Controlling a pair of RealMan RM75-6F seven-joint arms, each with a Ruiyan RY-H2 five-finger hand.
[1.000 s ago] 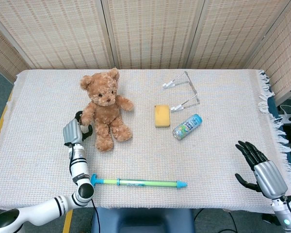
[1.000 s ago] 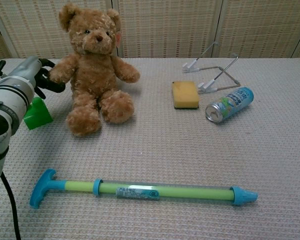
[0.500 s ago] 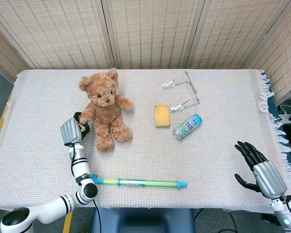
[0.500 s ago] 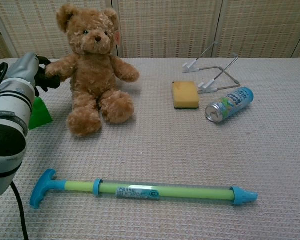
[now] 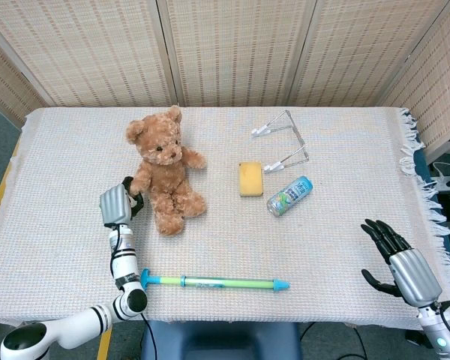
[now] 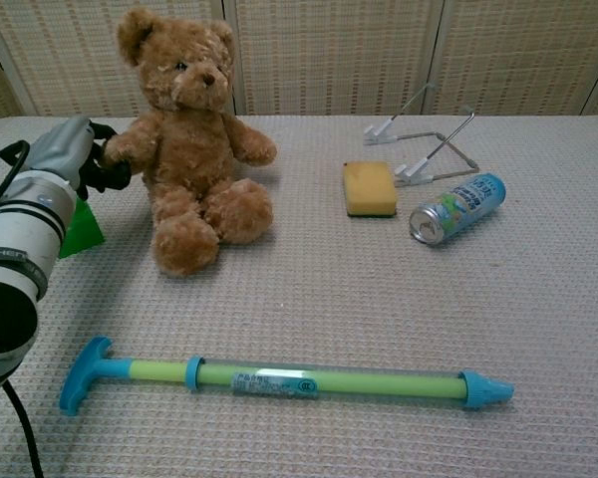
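Teddy bear (image 5: pixel 165 169) seated upright, leaning slightly, left hand (image 5: pixel 117 204) fingers (image 6: pixel 108 169) gripping its paw, right hand (image 5: pixel 402 264) fingers spread, empty.

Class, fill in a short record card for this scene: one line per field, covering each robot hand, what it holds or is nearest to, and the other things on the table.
Left hand: grips one arm of the teddy bear
Right hand: holds nothing, fingers apart, near the table's right edge
Bear's pose: sitting upright
In front of the bear: water squirter, lying flat
Right of the bear: yellow sponge, can on its side, wire stand
Behind the left hand: green block
Surface: woven cloth
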